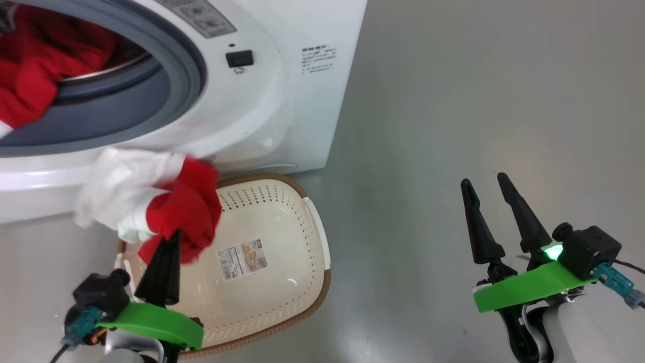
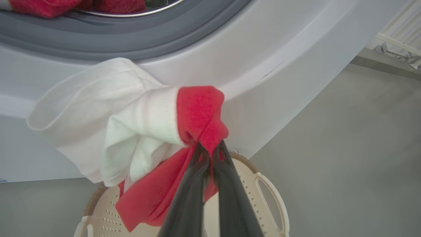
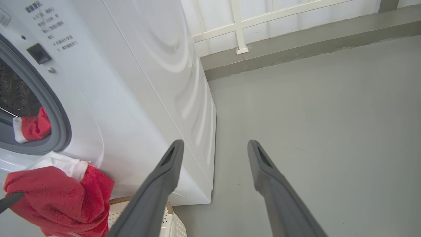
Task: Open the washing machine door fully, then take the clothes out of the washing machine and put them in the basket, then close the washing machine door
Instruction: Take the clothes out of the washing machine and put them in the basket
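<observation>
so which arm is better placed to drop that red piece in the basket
Left. Left jaws are shut on the clothes just above the basket; right jaws stand open, off over the floor.

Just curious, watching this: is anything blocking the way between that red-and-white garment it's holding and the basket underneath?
Nothing visible. The garment hangs from the shut left jaws over the basket, whose inside is bare apart from a sticker.

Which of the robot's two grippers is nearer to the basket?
Left. The left gripper, shut on red-and-white clothes, hangs above the basket. The right gripper stands open over the floor, well off to the basket's right.
</observation>
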Controlling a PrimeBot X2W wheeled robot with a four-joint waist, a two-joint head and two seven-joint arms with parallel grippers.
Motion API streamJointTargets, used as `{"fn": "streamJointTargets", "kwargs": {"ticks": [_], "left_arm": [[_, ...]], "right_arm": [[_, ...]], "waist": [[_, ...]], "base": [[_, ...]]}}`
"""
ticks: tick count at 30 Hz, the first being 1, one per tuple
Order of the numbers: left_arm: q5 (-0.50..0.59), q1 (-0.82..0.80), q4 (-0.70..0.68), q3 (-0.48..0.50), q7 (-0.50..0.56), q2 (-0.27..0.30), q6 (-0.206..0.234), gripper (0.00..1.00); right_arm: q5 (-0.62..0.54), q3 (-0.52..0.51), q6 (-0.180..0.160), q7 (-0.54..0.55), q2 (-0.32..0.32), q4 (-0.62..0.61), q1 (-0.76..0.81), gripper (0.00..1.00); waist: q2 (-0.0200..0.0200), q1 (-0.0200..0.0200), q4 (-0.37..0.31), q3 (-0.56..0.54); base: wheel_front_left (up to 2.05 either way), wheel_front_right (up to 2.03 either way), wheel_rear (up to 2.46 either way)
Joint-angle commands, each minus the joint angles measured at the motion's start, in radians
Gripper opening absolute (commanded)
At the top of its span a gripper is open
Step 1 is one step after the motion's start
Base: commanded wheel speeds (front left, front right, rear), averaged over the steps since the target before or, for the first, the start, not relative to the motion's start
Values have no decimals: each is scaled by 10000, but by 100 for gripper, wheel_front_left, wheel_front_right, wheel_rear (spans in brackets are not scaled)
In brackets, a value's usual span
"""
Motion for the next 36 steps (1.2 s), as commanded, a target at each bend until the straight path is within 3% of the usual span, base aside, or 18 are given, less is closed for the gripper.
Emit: {"fn": "streamJointTargets", "kwargs": {"ticks": [1, 15, 30, 32, 36], "left_arm": [[-114, -175, 134, 117, -51, 263, 15, 0], [-727, -1196, 2379, -639, -51, 479, 15, 0], [-2010, -2384, 4610, -2137, -51, 762, 15, 0], [-2120, -2469, 4690, -2276, -51, 812, 15, 6], [-2272, -2549, 4710, -2385, -51, 856, 15, 29]], "right_arm": [[43, 230, 50, -65, -41, -284, -127, 100], [23, 260, 50, -65, -41, -424, -424, 100], [-78, 409, 50, -65, -41, -499, -544, 100], [-93, 398, 50, -65, -41, -504, -543, 100], [-113, 384, 50, -65, -41, -490, -533, 100]], "waist": [[0, 0, -93, 270], [0, 0, -163, 1145], [0, 0, -207, 1813], [0, 0, -199, 1823], [0, 0, -179, 1766]], "base": [[0, 0, 0], [0, 0, 0], [0, 0, 0], [0, 0, 0], [0, 0, 0]]}}
